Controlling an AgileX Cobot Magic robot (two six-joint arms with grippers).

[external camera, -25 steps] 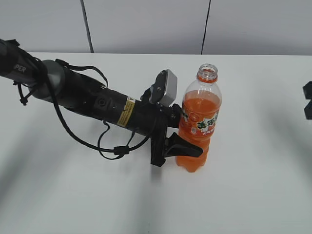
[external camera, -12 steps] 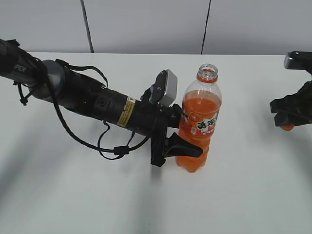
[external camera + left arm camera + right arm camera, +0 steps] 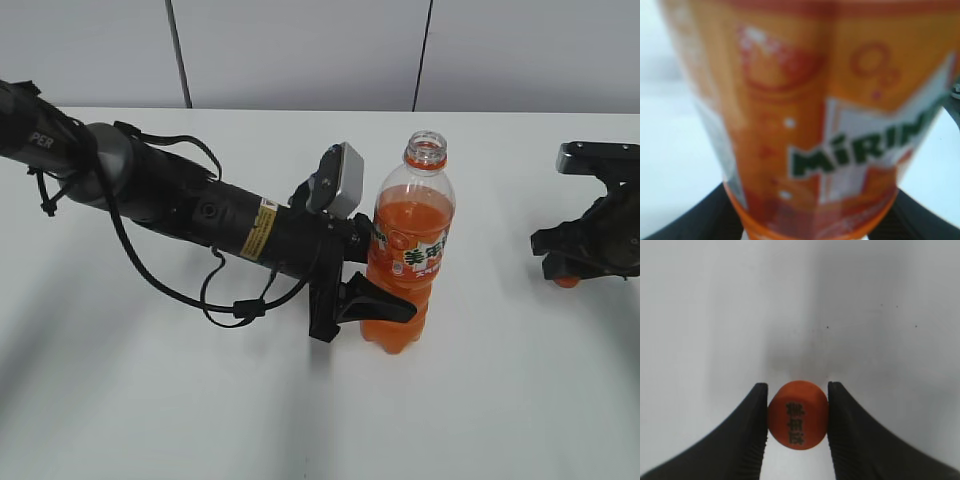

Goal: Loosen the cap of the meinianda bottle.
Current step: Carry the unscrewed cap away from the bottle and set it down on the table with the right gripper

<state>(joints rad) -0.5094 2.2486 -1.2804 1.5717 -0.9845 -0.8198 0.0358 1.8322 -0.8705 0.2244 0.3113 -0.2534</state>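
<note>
— Holding the meinianda bottle (image 3: pixel 409 255) upright mid-table, my left gripper (image 3: pixel 372 275) is clamped round its labelled body; the neck is bare.

— And the cap (image 3: pixel 798 414)?

— Far right, pinched between my right gripper (image 3: pixel 797 415) fingers, well apart from the bottle, over the table (image 3: pixel 480 400).

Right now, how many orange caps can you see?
1. The cap is off the bottle, pinched in the right tool over the table, far to the bottle's right. The bottle's mouth is open; no other cap shows.
</note>
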